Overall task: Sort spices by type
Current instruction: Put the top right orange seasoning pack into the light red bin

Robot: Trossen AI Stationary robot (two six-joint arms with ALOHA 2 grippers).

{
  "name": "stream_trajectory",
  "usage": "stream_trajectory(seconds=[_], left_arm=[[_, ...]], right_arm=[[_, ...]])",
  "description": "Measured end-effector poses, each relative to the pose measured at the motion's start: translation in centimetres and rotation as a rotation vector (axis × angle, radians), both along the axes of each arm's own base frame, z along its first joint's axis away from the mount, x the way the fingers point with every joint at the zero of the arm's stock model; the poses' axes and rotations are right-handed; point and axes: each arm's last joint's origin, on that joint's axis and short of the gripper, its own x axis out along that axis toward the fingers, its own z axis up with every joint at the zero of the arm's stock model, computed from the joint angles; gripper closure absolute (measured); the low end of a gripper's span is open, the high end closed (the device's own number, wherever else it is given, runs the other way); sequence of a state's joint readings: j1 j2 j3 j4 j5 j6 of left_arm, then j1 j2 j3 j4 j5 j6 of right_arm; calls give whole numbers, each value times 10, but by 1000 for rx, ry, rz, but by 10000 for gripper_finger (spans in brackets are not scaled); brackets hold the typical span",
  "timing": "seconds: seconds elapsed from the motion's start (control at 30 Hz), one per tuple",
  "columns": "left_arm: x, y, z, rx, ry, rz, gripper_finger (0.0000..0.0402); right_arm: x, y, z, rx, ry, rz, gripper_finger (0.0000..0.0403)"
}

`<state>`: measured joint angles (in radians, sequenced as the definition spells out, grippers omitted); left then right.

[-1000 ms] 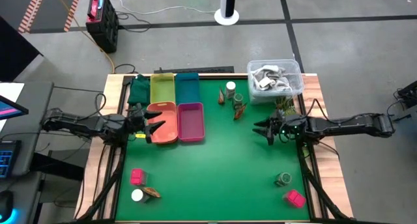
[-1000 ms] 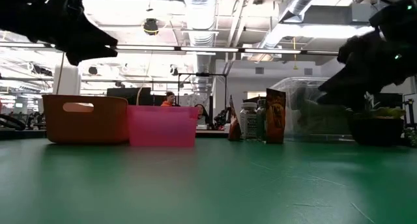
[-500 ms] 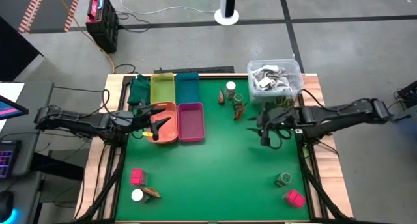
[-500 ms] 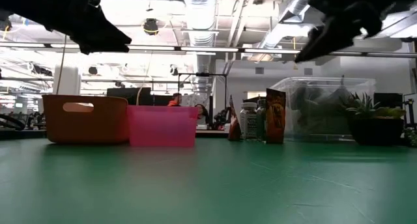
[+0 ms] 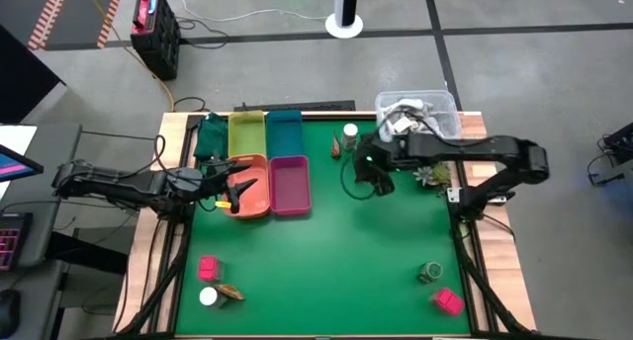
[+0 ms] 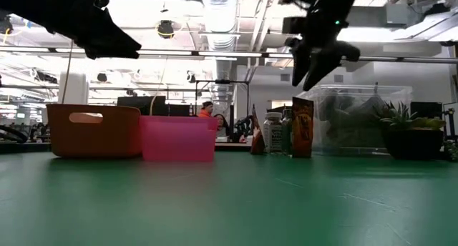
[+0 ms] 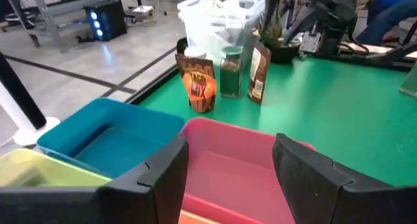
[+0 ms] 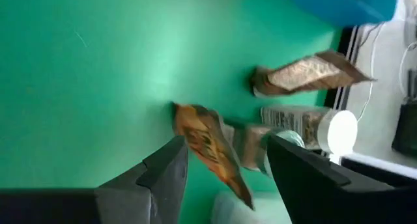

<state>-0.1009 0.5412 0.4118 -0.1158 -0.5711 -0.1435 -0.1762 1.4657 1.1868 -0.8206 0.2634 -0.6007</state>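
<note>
Right end effector [image 5: 376, 178] above the back group of spices, fingers spread, nothing between them; hovers just short of the brown packet [image 8: 210, 146] at about 1 o'clock on the counter [image 5: 336, 261]. Same group, touching or nearly so: white-capped jar [image 5: 350, 134], green jar [image 7: 230, 70], second leaf-like packet [image 7: 201, 84], all just beside the clear tub [image 5: 417, 121] and the small plant [image 6: 405, 130].

Left end effector [image 5: 229, 185] over the orange bin [image 5: 251, 188] at 10 o'clock, fingers apart, empty, waiting. Pink bin [image 5: 289, 185] beside it; yellow bin [image 5: 246, 133] and blue bin [image 5: 285, 132] behind.

Remaining spices near the front edge: pink block [image 5: 209, 269], white-capped jar [image 5: 208, 297] and brown packet [image 5: 229, 293] at 7 o'clock; green jar [image 5: 430, 272] and pink block [image 5: 447, 300] at 5 o'clock. No spice seen in any bin, so sorting likely just starting.

Handling guess: packet light, thin, floppy, probably crumples or tips if pinched at an edge; best taken across the flat faces near the middle. Jars stiff, smooth, likely slippery; grip on the body below the cap. Tight cluster, so risk of knocking neighbours over.
</note>
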Motion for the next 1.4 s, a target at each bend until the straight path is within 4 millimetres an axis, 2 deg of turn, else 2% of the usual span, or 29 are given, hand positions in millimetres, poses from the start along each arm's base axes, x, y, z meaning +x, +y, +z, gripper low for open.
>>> stream_trajectory(seconds=[0.23,0.33,0.47,0.63,0.7,0.83,1.1,1.27,1.4], left_arm=[[-8,0,-1,-23,7,-10,189],[-11,1,0,-35,1,-12,189],[-14,1,-1,-43,10,-22,189],[-16,1,0,-38,2,-26,189],[-16,1,1,-31,-7,-28,189],[-15,2,6,-17,-52,11,189],[-14,3,8,14,-66,67,189],[-14,3,14,-7,-141,51,189],[-6,1,10,-31,-114,17,189]], right_arm=[[17,-14,-14,-8,124,53,156],[21,-18,-25,-3,180,71,173],[25,-23,-37,8,228,67,234],[27,-25,-42,2,253,91,355],[28,-25,-38,-2,247,94,385],[35,-22,-19,-12,201,89,377],[61,3,35,-38,28,169,389],[86,9,50,-14,-28,194,386],[107,8,49,-7,-50,202,385]])
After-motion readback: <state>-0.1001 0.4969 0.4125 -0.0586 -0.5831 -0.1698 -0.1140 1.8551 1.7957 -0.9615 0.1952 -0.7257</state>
